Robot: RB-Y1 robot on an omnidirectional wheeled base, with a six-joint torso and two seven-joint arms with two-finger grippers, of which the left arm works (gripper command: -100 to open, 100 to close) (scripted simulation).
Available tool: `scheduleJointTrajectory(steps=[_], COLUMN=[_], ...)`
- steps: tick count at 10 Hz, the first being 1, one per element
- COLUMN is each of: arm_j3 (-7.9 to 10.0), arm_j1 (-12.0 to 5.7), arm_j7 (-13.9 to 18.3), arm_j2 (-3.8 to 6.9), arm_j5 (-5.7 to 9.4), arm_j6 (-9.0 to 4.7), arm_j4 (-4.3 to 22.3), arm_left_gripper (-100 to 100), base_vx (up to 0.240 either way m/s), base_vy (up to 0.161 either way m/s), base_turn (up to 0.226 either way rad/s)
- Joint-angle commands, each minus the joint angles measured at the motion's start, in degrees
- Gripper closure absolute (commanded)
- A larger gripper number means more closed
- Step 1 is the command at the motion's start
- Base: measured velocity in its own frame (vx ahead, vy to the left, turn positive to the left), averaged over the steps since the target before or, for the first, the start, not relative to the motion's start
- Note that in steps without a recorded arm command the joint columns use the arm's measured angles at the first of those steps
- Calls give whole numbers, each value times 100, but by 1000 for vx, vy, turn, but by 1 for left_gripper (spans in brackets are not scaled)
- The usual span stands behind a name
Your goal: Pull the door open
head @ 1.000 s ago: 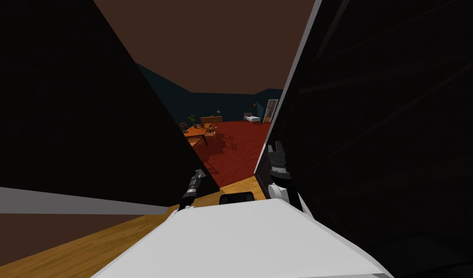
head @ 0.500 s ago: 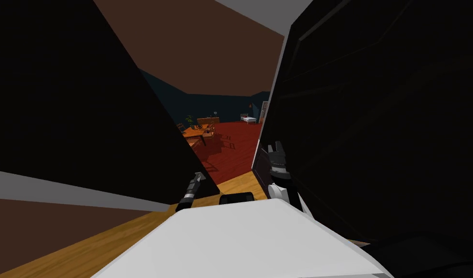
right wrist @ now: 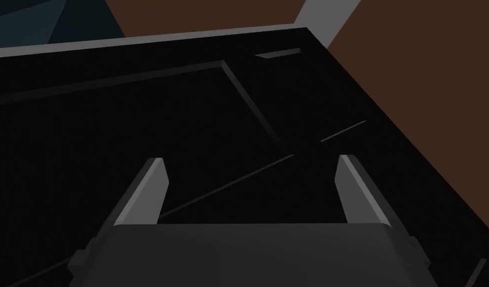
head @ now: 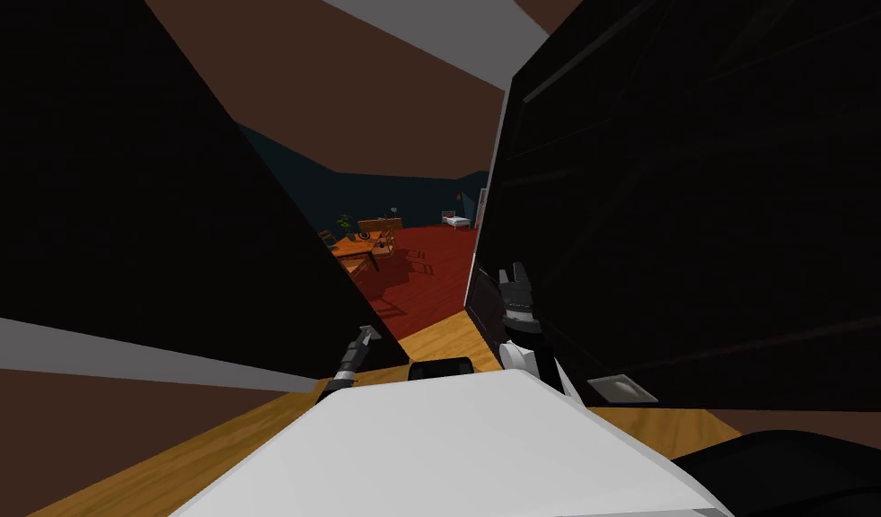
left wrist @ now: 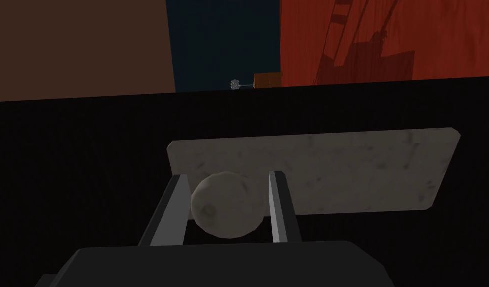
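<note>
Black panelled door [right wrist: 188,124], mottled grey round knob [left wrist: 227,212] pinched by left gripper [left wrist: 228,176], right gripper [right wrist: 251,160] spread

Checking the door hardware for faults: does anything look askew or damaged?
Nothing stands out: the left gripper is shut on the round mottled grey knob, which sits against its flat grey rectangular plate on the dark door.

Past the fingertips of the left gripper [left wrist: 228,175] lie a red floor [left wrist: 437,40], a dark blue wall [left wrist: 223,40] and a brown ceiling [left wrist: 79,45], with a small orange-brown box [left wrist: 267,79] and, just beside it, a tiny grey thing [left wrist: 234,84], perhaps a lamp. Far ahead of the gripper stand an orange table [head: 353,247], a plant [head: 344,222] and a bed [head: 456,220]. Yellow wood flooring [head: 160,458] lies beneath the gripper.
</note>
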Motion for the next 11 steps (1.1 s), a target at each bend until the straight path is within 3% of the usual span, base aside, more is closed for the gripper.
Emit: scheduleJointTrajectory(steps=[1, 4, 5, 11], arm_j3=[-56, -125, -133, -252], arm_j1=[164, 345, 327, 344], arm_j7=[88, 212, 176, 353], arm_j2=[79, 199, 152, 364], arm_j5=[-48, -104, -104, -181], arm_j6=[-209, -453, -371, -857], arm_j4=[-3, -11, -12, 302], arm_left_gripper=[100, 100, 100, 100], base_vx=[-242, -167, -70, -212], base_vy=[94, 38, 10, 69], base_turn=[-127, -88, -11, -157])
